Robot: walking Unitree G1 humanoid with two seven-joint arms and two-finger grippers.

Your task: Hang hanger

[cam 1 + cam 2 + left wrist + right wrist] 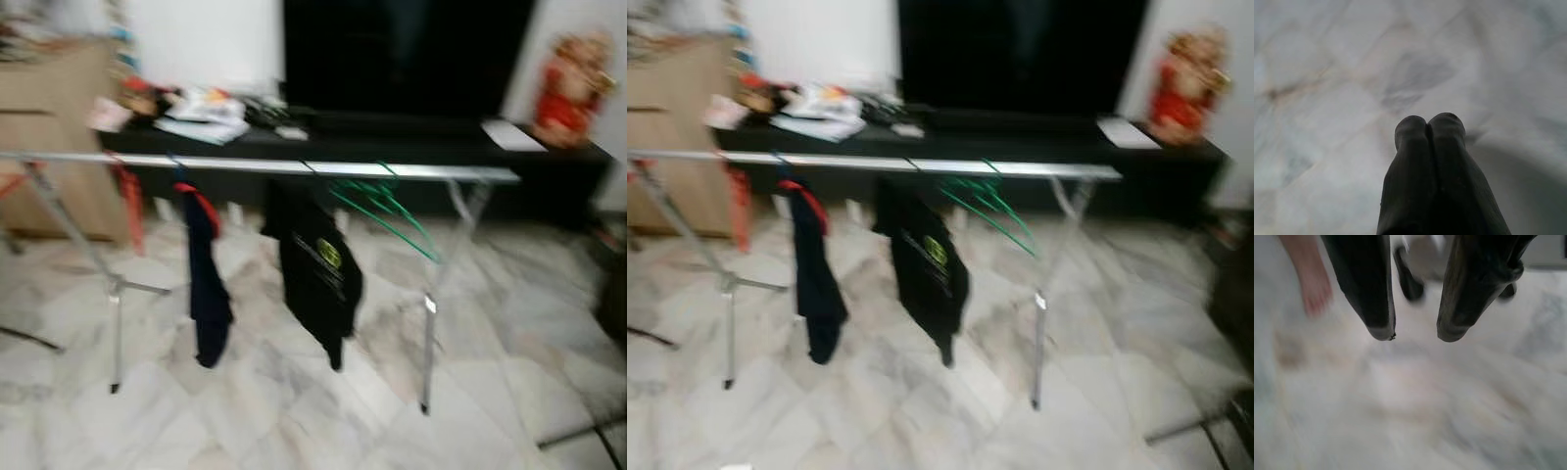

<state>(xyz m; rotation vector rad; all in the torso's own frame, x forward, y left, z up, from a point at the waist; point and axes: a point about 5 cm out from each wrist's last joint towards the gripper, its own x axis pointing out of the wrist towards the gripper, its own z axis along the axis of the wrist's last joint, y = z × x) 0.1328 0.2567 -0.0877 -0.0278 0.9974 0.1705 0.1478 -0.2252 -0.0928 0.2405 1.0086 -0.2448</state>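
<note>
A silver drying rack stands across the marble floor ahead, its top rail running left to right. Several empty green hangers hang near the rail's right end. To their left a black shirt with a yellow print and a dark blue garment on a blue hanger dangle from the rail. My left gripper hangs over the floor with its fingers pressed together and nothing between them. My right gripper points down at the floor, open and empty. Both head views are blurred.
Behind the rack runs a long black TV bench with papers and clutter, under a dark TV. A red figurine sits at its right end. A wooden cabinet stands at left. A person's foot shows near my right gripper.
</note>
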